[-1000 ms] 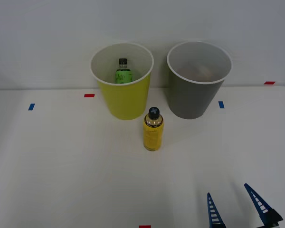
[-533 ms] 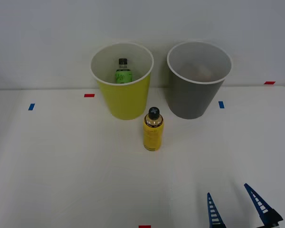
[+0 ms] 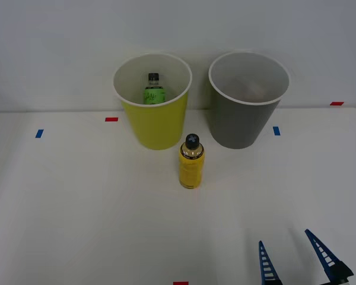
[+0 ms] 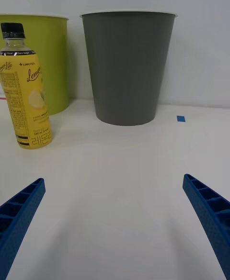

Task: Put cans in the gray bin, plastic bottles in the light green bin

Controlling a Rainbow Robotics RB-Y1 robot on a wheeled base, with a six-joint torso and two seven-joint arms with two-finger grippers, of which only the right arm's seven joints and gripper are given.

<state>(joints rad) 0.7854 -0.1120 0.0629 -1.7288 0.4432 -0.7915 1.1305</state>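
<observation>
A plastic bottle (image 3: pixel 191 163) with a yellow label and black cap stands upright on the white table, just in front of the gap between the two bins. In the right wrist view this bottle (image 4: pixel 26 98) stands ahead of one finger. A second plastic bottle (image 3: pixel 154 90), green-labelled with a dark cap, stands inside the light green bin (image 3: pixel 154 127). The gray bin (image 3: pixel 244 122) stands to its right, and the gray bin (image 4: pixel 127 69) is straight ahead of the wrist. A faint pale shape lies inside it; no cans can be made out. My right gripper (image 3: pixel 284 237) is open and holds nothing, low at the table's near right, and this gripper (image 4: pixel 113 179) points at the bins.
Small red and blue tape marks dot the table (image 3: pixel 77 202), including a blue one (image 3: pixel 276 130) right of the gray bin and a red one (image 3: pixel 111 119) left of the light green bin. A pale wall rises behind the bins.
</observation>
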